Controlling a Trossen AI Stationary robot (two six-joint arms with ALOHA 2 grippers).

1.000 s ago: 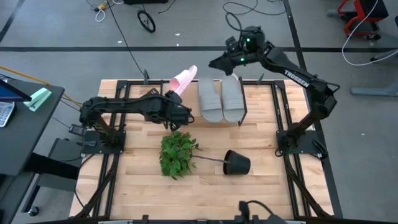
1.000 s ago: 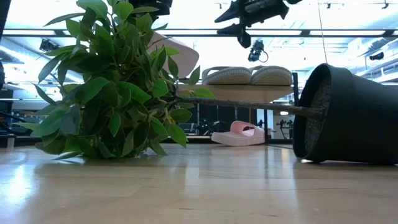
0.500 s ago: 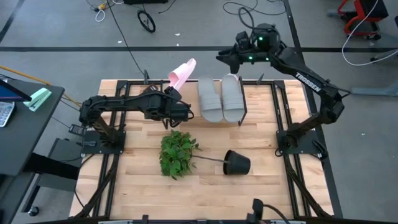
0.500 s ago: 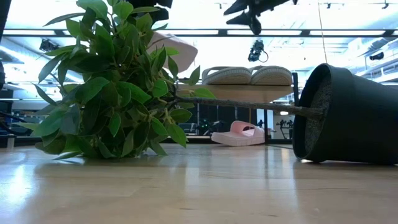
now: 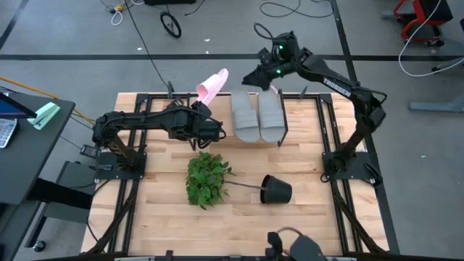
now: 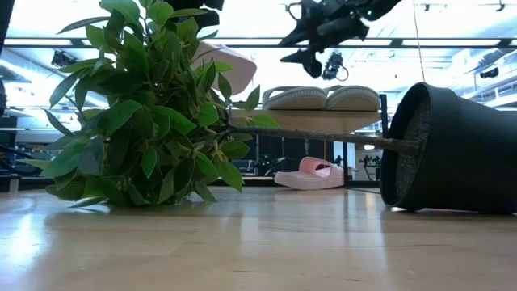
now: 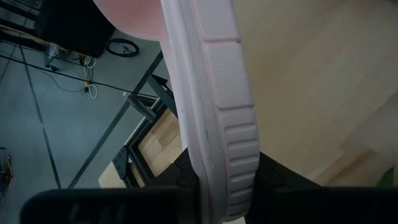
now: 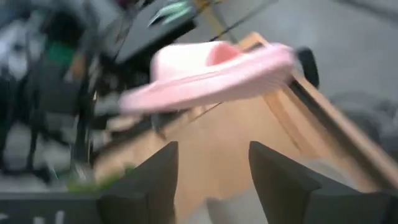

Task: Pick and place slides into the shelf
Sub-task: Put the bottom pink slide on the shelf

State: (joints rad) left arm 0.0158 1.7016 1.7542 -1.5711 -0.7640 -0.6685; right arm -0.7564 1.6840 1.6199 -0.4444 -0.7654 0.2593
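Left gripper [image 5: 205,116], above the wooden table [image 5: 304,217]: its fingers are clamped on the sole edge of a pink slide [image 5: 211,87], which rises tilted up and away from the fingers, toe end highest, over the table's far edge. In the left wrist view the ribbed rim of this slide [image 7: 233,124] runs straight out from between the dark fingers.

Right gripper [image 5: 254,77], raised beyond the far end of the shelf [image 6: 323,120]: its fingers stand apart with nothing between them, as the right wrist view shows [image 8: 208,180]. The held pink slide lies well apart from it, toward the left arm.

Shelf, just below and in front of the right gripper: two grey slides [image 5: 258,116] lie side by side on its top board, touching along their inner edges. In the low view a second pink slide [image 6: 311,174] rests on the table beneath the shelf board.

Black pot [image 5: 277,191], near the table's middle on the side away from the grippers: it lies tipped on its side, with a thin stem running from its mouth to a leafy plant [image 5: 206,180] that rests on the table below the left gripper.
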